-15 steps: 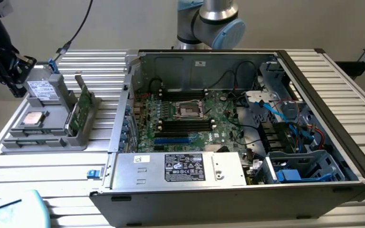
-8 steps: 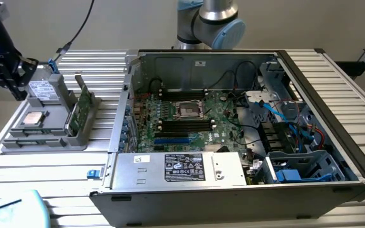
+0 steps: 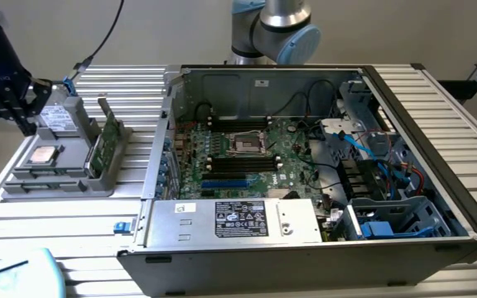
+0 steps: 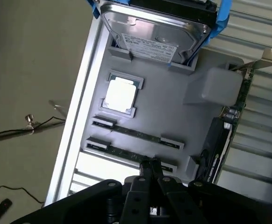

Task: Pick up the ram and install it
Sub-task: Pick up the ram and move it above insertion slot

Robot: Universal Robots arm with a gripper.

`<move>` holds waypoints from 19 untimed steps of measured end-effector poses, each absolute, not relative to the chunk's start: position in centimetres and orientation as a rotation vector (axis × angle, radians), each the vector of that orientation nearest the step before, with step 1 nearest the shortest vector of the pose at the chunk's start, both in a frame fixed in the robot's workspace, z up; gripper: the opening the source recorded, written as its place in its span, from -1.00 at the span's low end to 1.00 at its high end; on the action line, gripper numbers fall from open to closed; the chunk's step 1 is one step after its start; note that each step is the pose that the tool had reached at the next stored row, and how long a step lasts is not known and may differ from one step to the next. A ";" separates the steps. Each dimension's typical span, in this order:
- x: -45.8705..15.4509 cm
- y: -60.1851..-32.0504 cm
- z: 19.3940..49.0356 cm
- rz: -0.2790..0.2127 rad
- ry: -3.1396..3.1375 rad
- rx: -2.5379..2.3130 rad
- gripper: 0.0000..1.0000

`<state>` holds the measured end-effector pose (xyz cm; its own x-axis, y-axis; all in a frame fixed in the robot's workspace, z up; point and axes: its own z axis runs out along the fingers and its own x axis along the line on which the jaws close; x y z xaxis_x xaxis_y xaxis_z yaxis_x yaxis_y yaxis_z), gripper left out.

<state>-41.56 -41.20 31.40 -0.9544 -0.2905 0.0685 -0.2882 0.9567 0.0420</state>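
Note:
Two ram sticks stand on edge in slots of the grey holder tray [image 4: 196, 107]: one ram stick [image 4: 137, 135] lies nearer the processor, the other ram stick [image 4: 122, 153] nearer the tray's edge. My gripper [image 4: 150, 164] hangs above that outer stick, fingers pressed together with nothing between them. In the exterior view the black gripper [image 3: 8, 99] sits at the far left, above the tray [image 3: 56, 186]. The open computer case [image 3: 305, 161] holds the motherboard with its black memory slots [image 3: 243, 163].
The tray also carries a square silver processor [image 4: 121, 95], a hard drive [image 4: 154, 32] in a blue frame, and an upright green expansion card [image 3: 106, 144]. A power supply [image 3: 234, 220] and cables fill the case's near side. The slatted table edge [image 4: 75, 140] borders the tray.

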 end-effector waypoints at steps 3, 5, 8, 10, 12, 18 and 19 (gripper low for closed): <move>-41.6 -41.2 31.1 -0.046 -3.021 0.532 -0.79; -41.6 -41.2 30.9 -0.046 -3.010 0.587 -0.79; -41.6 -41.2 30.7 -0.047 -2.993 0.669 -0.79; -41.6 -41.2 30.6 -0.047 -2.980 0.723 -0.79; -41.6 -41.2 30.5 -0.048 -2.966 0.779 -0.79; -41.6 -41.2 30.2 -0.048 -2.919 0.939 -0.79; -41.6 -41.2 30.2 -0.047 -2.910 0.964 -0.79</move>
